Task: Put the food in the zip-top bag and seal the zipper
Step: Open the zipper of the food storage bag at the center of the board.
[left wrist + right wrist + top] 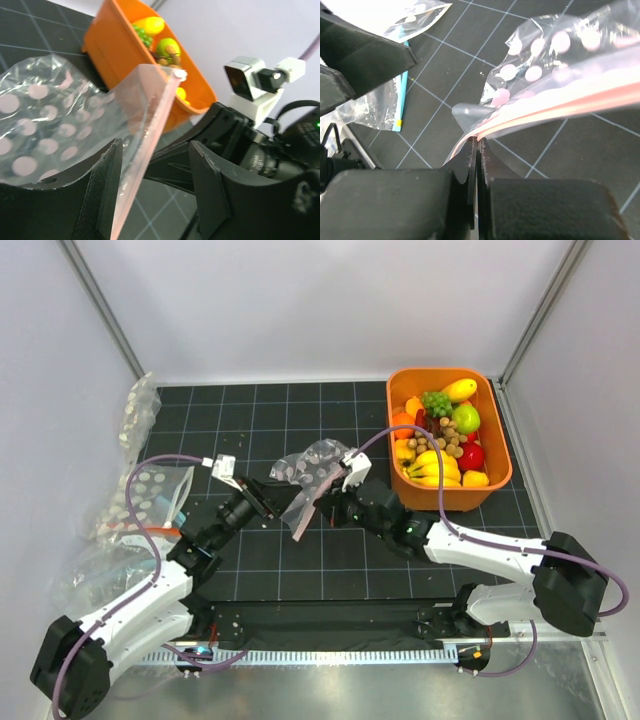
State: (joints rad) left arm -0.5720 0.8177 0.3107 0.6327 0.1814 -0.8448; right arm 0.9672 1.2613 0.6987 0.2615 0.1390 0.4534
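Bag [315, 475] opening: right claw [476, 142] clamps zipper [560, 107], left claw [157, 170] gapes around it; next, part mouth for food [440, 435] at two o'clock.

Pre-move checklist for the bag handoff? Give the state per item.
1. Right tool shut on thin pale pink zipper strip: ok.
2. Left tool open, straddling that strip without gripping it: ok.
3. Clear pink-dotted plastic bag mouth open: cannot tell.
4. Glossy toy fruits in the bag: not ok, all in the orange plastic tub.
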